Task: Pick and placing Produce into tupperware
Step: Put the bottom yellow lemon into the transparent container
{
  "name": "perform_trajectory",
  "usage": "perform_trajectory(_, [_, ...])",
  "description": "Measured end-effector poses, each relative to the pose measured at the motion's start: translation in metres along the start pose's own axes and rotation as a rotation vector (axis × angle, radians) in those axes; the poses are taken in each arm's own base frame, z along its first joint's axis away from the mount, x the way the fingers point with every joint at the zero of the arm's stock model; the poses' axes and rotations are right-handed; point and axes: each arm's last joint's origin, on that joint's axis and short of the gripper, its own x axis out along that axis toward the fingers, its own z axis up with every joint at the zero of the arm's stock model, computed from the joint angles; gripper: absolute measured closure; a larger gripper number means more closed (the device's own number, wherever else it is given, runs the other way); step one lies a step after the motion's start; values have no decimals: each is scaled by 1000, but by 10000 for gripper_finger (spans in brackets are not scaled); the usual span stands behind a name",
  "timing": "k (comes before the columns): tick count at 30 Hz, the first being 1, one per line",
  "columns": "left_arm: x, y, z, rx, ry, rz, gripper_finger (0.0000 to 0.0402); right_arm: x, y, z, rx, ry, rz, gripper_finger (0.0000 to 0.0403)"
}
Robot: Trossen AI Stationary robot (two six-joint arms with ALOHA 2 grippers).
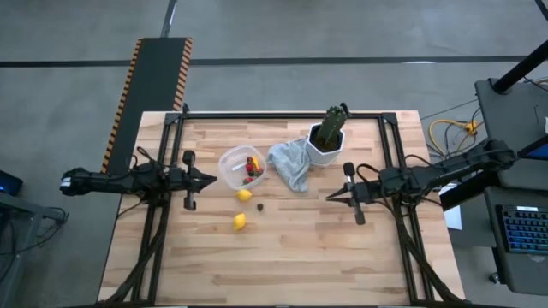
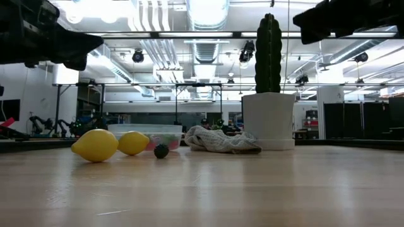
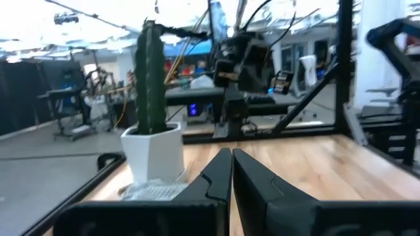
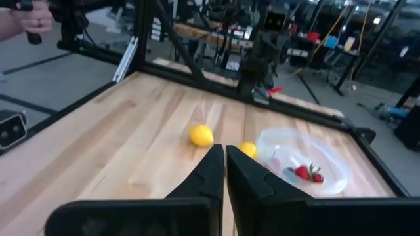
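Observation:
The clear tupperware [image 1: 241, 168] sits on the table's left centre with red strawberry pieces [image 1: 252, 166] inside; it also shows in the right wrist view [image 4: 303, 159]. Two yellow lemons [image 1: 244, 195] [image 1: 240, 222] and a small dark piece [image 1: 261, 205] lie on the wood near it. My left gripper [image 1: 212, 180] is shut, held level above the table left of the tupperware. My right gripper [image 1: 329, 196] is shut and empty, above the table's right half, pointing toward the tupperware.
A green cactus in a white pot [image 1: 326, 142] stands at the far centre, with a crumpled grey cloth [image 1: 289, 164] lying beside it. Black frame rails [image 1: 282, 115] border the table. A person's hand [image 4: 26, 19] shows beyond the table in the right wrist view.

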Motion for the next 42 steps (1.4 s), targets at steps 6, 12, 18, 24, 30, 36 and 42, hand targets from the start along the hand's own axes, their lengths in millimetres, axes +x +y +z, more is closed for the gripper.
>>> perform_trajectory(6, [0, -1, 7, -6, -49, -38, 402, 0, -1, 3, -44, -48, -20, 394])
perform_trajectory(12, [-6, -2, 45, 36, -435, -212, 402, 0, -7, 15, -65, -57, -139, 394])
perform_trajectory(18, [-8, 1, 54, 144, -492, -116, 402, -1, -11, 17, -137, -25, -238, 394])
perform_trajectory(24, [8, 7, 66, 167, -189, 71, 401, -1, -16, 16, -138, -9, -289, 394])
perform_trajectory(30, [23, 8, 93, 76, 170, 98, 371, -1, -21, 14, -96, -5, -317, 394])
perform_trajectory(36, [52, -11, 103, -16, 372, -8, 331, -1, -22, 14, -124, 2, -320, 394])
perform_trajectory(42, [87, -28, 106, -18, 484, -4, 287, -1, -22, 14, -149, 6, -321, 394])
